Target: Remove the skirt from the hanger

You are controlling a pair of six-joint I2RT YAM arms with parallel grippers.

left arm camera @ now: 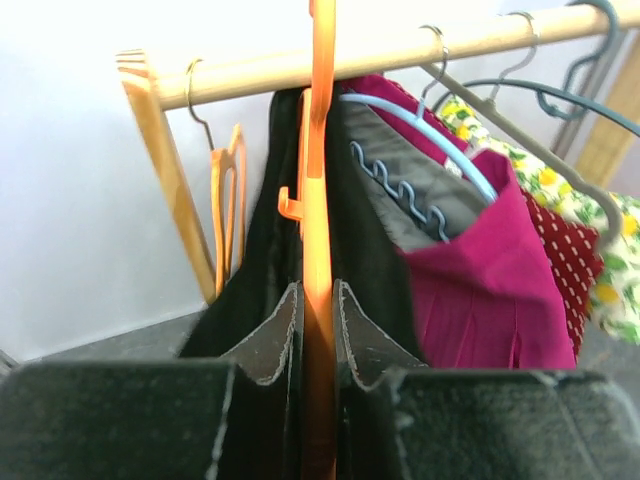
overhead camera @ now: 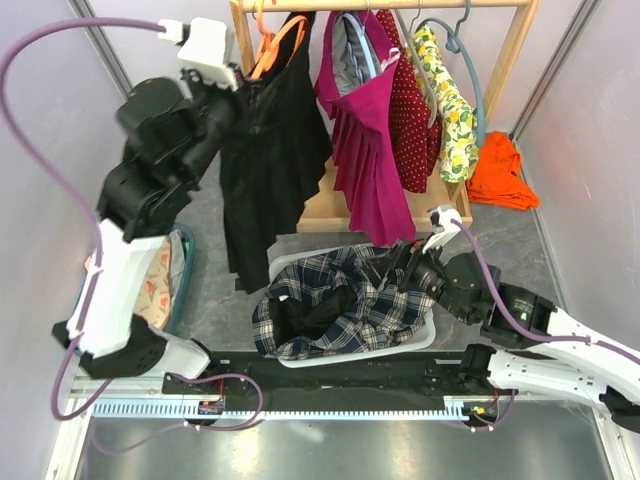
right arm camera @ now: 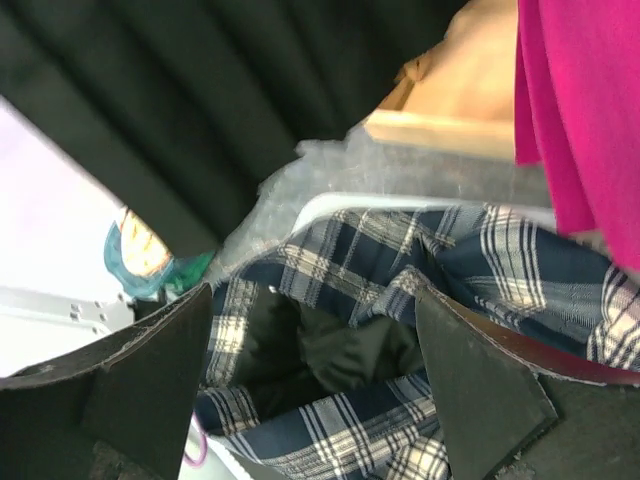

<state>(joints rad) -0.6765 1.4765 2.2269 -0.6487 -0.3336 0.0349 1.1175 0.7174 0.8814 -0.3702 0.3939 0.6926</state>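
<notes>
A black skirt (overhead camera: 265,170) hangs on an orange hanger (overhead camera: 275,45) at the left end of the wooden rail (overhead camera: 500,3). My left gripper (overhead camera: 238,85) is high up at the hanger and shut on its orange plastic (left arm camera: 320,200), with the black skirt (left arm camera: 262,270) draped on both sides of the fingers. My right gripper (overhead camera: 395,262) is open and empty, low over a navy plaid garment (overhead camera: 340,300) lying in a white basket (overhead camera: 350,358). In the right wrist view the plaid garment (right arm camera: 400,250) lies between the spread fingers (right arm camera: 170,340).
A magenta skirt (overhead camera: 370,170), a red dotted garment (overhead camera: 412,120) and a lemon-print garment (overhead camera: 450,110) hang to the right on the rail. An orange cloth (overhead camera: 505,170) lies at the back right. A teal-rimmed basket (overhead camera: 185,270) stands at the left. A second empty orange hanger (left arm camera: 228,200) hangs by the rack post.
</notes>
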